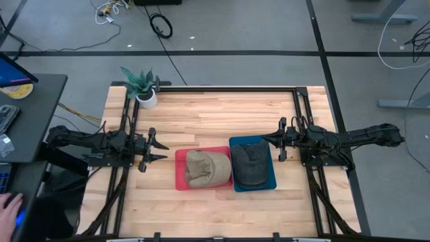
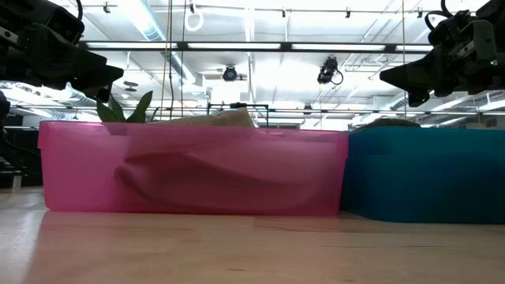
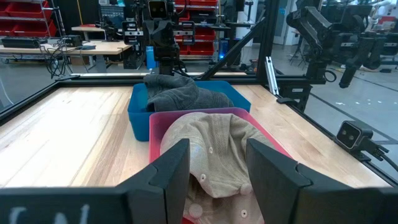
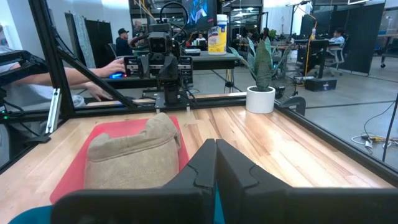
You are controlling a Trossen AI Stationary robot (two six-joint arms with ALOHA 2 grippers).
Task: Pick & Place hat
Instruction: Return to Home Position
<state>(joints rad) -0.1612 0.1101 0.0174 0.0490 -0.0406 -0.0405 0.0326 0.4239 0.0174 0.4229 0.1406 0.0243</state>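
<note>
A tan cap (image 1: 205, 168) lies in the pink bin (image 1: 180, 180); in the left wrist view the cap (image 3: 214, 149) fills that bin. A dark grey cap (image 1: 250, 165) lies in the blue bin (image 1: 269, 181) beside it, seen as a grey heap (image 3: 183, 94) in the left wrist view. My left gripper (image 1: 158, 150) hovers open to the left of the pink bin, above the table. My right gripper (image 1: 267, 140) hovers shut at the blue bin's far right corner. In the right wrist view the tan cap (image 4: 134, 155) sits in the pink bin (image 4: 68, 180).
A potted plant (image 1: 142, 87) stands at the table's far left corner. A black frame rail (image 1: 228, 87) runs along the far edge and down both sides. Bare wood lies far of and near the bins. A person's hand (image 1: 10, 205) rests at a desk left of the table.
</note>
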